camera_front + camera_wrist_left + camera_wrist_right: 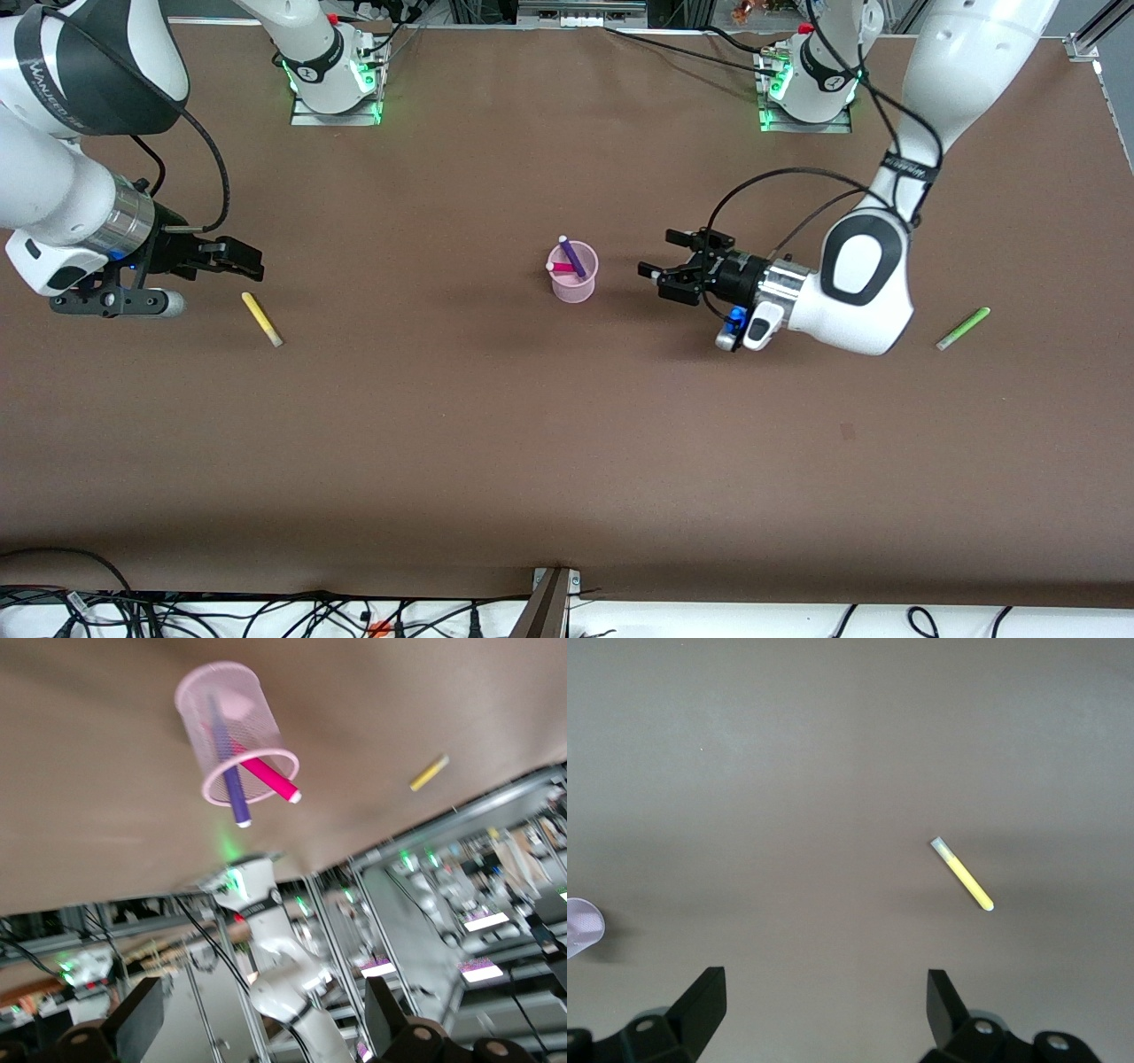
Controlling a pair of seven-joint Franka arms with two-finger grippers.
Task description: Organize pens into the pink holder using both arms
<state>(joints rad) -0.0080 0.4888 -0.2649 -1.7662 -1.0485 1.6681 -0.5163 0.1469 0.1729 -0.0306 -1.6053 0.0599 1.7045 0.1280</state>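
Note:
The pink holder (pixel 574 276) stands upright mid-table with a dark purple pen (pixel 572 255) and a magenta pen (pixel 561 267) leaning in it. My left gripper (pixel 657 253) hangs open and empty just beside the holder, toward the left arm's end. Its wrist view shows the holder (pixel 232 735), the purple pen (pixel 229 780) and the magenta pen (pixel 266 778) ahead of the spread fingers (pixel 137 1019). A yellow pen (pixel 262 319) lies flat toward the right arm's end. My right gripper (pixel 248 260) is open over the table close by it, and the yellow pen (pixel 962 873) lies ahead of that gripper (pixel 824 992). A light green pen (pixel 963 328) lies at the left arm's end.
Both arm bases (pixel 337 80) (pixel 806 89) glow green along the table edge farthest from the front camera. The left forearm (pixel 850 283) hangs low between the holder and the green pen. Cables and a post (pixel 549 602) run along the edge nearest the camera.

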